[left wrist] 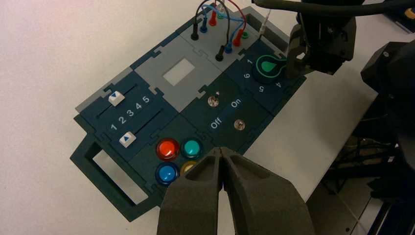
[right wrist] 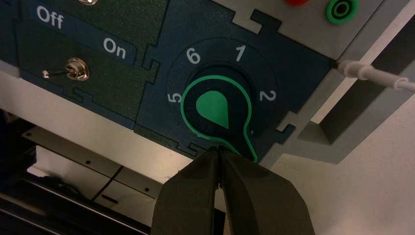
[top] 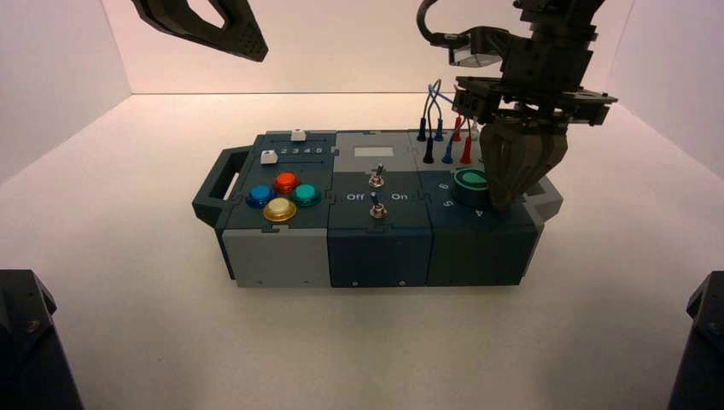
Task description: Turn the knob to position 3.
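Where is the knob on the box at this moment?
In the high view the knob sits on the box's right section, in front of the wire sockets and right of the toggle switches, with the right gripper beside it.

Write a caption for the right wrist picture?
Shut right gripper at the knob's pointer tip, past the 2.

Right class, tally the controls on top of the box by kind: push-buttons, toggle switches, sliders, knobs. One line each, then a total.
Push-buttons: 4 (red, teal, blue, yellow)
Toggle switches: 2
Sliders: 2
Knobs: 1
Total: 9
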{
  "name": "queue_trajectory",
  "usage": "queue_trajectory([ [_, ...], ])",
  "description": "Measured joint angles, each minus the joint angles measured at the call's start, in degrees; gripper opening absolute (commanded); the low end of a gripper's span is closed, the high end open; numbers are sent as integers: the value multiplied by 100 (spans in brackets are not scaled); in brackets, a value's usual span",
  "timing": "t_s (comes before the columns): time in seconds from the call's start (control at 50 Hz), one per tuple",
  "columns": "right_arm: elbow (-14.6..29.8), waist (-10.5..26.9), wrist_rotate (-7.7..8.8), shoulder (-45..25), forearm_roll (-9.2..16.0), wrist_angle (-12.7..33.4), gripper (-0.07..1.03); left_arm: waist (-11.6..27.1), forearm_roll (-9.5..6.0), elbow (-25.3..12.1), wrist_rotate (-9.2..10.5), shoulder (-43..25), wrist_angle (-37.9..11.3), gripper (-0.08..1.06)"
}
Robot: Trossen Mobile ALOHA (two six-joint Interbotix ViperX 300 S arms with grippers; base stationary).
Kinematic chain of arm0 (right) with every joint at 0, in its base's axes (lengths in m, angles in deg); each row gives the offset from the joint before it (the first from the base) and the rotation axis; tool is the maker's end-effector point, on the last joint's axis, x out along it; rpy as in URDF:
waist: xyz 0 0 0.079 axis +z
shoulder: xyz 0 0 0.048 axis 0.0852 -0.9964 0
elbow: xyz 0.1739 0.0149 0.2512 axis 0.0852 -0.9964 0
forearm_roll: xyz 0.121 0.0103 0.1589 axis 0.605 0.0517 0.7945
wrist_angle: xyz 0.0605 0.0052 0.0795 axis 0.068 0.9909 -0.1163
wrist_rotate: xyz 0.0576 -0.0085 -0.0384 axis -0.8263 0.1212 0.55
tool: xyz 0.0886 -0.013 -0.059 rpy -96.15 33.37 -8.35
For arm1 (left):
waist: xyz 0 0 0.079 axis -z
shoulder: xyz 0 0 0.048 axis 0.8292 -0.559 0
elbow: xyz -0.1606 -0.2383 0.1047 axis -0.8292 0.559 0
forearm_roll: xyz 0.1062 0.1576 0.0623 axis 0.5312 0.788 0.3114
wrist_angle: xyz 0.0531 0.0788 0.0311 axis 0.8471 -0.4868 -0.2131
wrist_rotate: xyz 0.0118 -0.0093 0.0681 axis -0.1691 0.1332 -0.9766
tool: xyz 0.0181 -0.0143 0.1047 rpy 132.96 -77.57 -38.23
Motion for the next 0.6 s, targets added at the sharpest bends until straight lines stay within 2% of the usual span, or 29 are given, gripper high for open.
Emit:
queue_trajectory([
  [0.26, 9, -9, 0, -18, -53, 0, -2, 0, 9, 0, 0, 9, 9, -3],
  [0.6, 9, -9, -9, 167, 35, 70, -2, 0, 35, 0, -53, 0, 0, -3],
])
